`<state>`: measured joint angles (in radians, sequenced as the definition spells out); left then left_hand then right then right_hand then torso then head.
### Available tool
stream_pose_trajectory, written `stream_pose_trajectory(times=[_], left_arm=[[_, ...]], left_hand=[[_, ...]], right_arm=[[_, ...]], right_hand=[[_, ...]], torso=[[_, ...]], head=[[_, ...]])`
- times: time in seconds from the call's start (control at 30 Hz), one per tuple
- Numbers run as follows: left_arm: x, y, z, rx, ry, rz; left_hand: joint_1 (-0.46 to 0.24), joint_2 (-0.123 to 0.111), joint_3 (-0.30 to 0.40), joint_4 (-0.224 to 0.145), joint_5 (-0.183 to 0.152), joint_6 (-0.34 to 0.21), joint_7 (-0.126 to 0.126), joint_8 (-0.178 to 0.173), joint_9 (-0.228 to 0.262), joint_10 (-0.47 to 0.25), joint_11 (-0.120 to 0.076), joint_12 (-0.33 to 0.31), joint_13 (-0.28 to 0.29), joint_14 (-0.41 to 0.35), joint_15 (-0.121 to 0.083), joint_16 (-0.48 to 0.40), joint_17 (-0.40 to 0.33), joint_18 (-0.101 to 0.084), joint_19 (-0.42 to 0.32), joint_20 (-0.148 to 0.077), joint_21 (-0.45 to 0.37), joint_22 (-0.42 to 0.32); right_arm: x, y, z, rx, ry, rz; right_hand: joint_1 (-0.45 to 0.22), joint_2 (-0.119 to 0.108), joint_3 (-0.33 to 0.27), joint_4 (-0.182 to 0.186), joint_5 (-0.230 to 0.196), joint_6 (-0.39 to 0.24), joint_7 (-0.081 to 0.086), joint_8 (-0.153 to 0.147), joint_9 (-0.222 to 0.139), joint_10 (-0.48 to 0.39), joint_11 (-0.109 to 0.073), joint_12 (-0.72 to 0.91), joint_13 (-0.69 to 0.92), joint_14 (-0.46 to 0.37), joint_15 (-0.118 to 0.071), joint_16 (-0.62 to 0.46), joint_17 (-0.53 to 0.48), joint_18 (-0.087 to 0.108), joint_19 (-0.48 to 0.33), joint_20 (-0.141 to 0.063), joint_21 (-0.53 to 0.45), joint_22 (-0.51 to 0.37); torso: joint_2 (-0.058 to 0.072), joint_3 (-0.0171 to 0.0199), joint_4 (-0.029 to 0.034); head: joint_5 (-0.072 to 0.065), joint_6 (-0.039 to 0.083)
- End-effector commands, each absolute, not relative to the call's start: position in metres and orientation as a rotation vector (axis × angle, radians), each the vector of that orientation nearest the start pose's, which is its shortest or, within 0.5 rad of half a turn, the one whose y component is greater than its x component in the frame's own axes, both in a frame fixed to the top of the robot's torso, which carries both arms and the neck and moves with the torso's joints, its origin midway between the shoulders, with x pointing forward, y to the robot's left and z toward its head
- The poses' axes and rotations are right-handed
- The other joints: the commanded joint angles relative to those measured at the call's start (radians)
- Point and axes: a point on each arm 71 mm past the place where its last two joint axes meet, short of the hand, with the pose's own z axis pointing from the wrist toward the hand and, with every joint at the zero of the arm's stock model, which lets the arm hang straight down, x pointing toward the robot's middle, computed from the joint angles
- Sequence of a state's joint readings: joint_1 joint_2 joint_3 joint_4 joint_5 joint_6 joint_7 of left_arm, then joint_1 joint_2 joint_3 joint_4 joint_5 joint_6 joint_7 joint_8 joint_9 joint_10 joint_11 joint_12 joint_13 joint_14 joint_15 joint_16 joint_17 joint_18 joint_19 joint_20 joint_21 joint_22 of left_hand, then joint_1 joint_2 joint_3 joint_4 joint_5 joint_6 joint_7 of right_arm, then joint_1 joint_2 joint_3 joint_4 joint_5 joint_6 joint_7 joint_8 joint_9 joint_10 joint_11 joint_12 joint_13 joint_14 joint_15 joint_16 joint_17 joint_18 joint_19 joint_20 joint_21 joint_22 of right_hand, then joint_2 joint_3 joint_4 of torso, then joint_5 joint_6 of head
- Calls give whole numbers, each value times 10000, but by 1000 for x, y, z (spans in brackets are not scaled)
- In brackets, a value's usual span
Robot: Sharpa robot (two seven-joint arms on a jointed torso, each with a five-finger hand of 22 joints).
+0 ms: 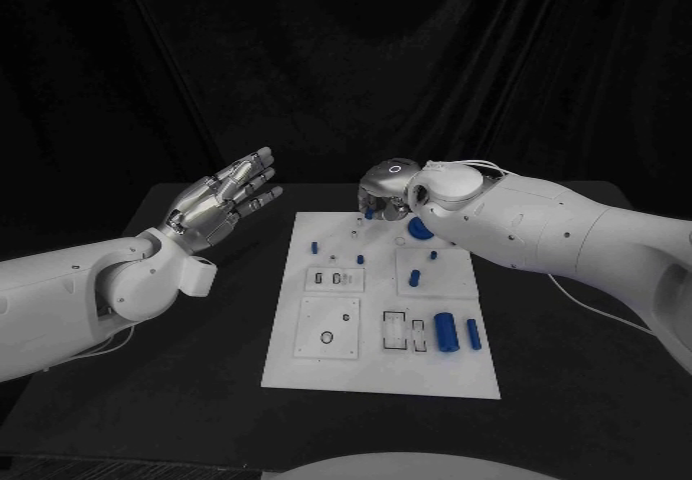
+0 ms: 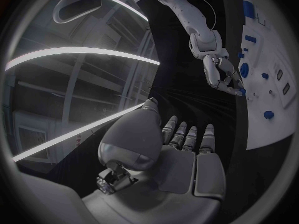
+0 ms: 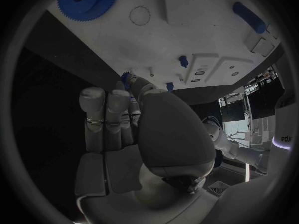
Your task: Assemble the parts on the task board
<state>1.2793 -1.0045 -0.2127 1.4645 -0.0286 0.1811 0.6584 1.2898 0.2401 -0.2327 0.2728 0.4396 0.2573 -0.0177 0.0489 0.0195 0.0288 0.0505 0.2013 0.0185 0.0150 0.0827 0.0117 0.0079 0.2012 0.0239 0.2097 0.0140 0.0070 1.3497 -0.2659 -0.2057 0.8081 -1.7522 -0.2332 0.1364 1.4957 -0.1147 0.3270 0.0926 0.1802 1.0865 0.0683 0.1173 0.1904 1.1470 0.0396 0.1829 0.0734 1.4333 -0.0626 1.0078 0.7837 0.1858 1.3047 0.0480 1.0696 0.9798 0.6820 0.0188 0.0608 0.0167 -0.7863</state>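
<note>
right hand [image 1: 387, 186] pinches small blue gear [image 3: 126, 76] above task board [image 1: 325, 375] far edge

Head view: high on the robot, looking down and forward at the black table [image 1: 216, 330]; the whole task board [image 1: 382, 360] sits mid-frame, both arms coming in from the sides.
Left wrist view: right behind the left hand [image 2: 181, 159], palm close up; it faces across the table, the task board [image 2: 274, 119] off at the rim and the right hand [image 2: 225, 79] farther out.
Right wrist view: tight behind the right hand [image 3: 124, 134], facing the board's far edge from very near; the blue gear [image 3: 87, 0] looms large.
Shared: all three catch the task board [image 3: 187, 30]; head and left wrist both catch the right hand [image 1: 392, 185] at the board's far end.
</note>
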Motion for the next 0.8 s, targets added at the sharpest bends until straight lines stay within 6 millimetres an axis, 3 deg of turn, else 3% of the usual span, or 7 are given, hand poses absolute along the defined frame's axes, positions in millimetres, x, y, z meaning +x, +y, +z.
stream_pose_trajectory(times=[0.03, 0.3, 0.57, 0.8], left_arm=[[471, 288, -179, -8918, 13927, -18916], [470, 288, -178, -8921, 13931, -18924], [470, 286, -178, -8906, 13964, -18975], [470, 285, -177, -8895, 13976, -18987]], left_hand=[[109, 12, 17, -62, 184, 30, 24, 149, 167, 36, 18, 190, 125, 74, 102, 143, 37, -200, 47, 80, 111, 67], [115, 10, 19, -63, 188, 45, 30, 153, 168, 41, 19, 202, 127, 79, 105, 147, 39, -200, 52, 83, 115, 69], [123, 6, 21, -66, 193, 51, 37, 156, 169, 48, 24, 216, 128, 87, 112, 155, 42, -199, 57, 88, 119, 70], [123, 6, 21, -66, 193, 51, 37, 156, 169, 48, 24, 216, 128, 87, 112, 155, 42, -199, 57, 88, 119, 70]], right_arm=[[587, -83, -179, -7482, 15291, 4089], [586, -80, -180, -7465, 15304, 4093], [586, -81, -180, -7411, 15291, 4052], [587, -83, -180, -7327, 15240, 3992]], right_hand=[[-271, -39, 204, 112, 43, 144, 4, 235, 401, 30, 34, -27, 93, 55, 17, 199, 138, -576, 111, -13, 306, 191], [-284, -29, 205, 120, 22, 141, 0, 229, 407, 29, 34, -38, 90, 54, 18, 216, 165, -580, 114, -10, 318, 212], [-292, -26, 204, 124, 14, 138, -2, 225, 409, 29, 34, -44, 89, 53, 19, 223, 175, -583, 118, -9, 329, 227], [-298, -24, 203, 126, 3, 131, -4, 219, 413, 26, 33, -53, 88, 47, 21, 215, 165, -582, 111, -7, 322, 224]], torso=[[17, 4, 49], [32, -17, 148], [28, -12, 105], [28, -7, 111]], head=[[-14, 22], [-69, 49], [49, 7], [112, -55]])
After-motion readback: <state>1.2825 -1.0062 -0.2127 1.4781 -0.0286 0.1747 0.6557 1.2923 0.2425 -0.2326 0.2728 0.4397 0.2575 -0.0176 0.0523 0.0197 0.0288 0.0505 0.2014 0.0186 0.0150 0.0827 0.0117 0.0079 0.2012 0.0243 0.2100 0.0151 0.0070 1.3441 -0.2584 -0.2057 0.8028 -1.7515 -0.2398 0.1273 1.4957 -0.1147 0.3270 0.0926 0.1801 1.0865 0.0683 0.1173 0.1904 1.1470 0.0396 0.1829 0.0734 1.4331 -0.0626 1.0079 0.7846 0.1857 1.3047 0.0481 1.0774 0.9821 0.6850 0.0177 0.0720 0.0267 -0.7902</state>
